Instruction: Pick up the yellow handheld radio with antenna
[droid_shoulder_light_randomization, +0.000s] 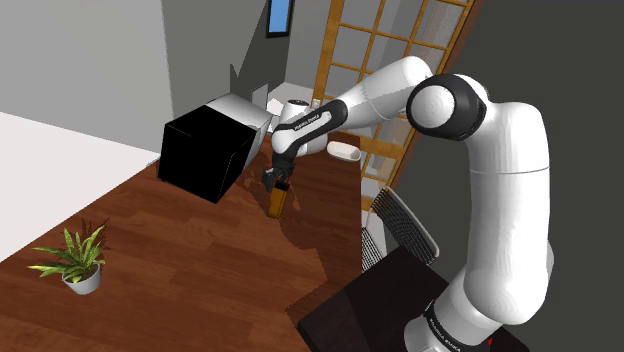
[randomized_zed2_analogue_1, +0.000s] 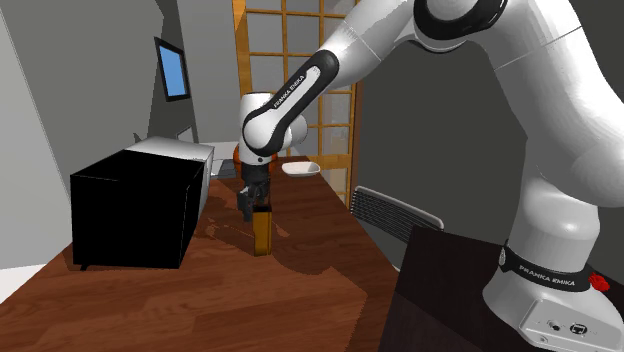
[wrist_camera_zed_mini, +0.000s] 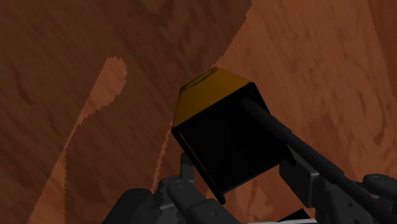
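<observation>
I had the gripper (droid_shoulder_light_randomization: 277, 185) right at the top of the radio (randomized_zed2_analogue_1: 262, 230), which stood upright on the table (droid_shoulder_light_randomization: 190, 270), near the black box (randomized_zed2_analogue_1: 135, 215) and well clear of the edge. I couldn't tell whether the gripper was clamped on the radio or merely around it, so I judged the safe course was to confirm a firm squeeze on the flat sides before lifting. I'd keep the grip off the antenna (wrist_camera_zed_mini: 299, 149) and pull straight up, slowly; a tall, narrow body like that would likely tip if nudged sideways. The radio looked like a slim yellow-amber block with a black top face. In the wrist view, a thin black antenna ran off that face toward the hand.
</observation>
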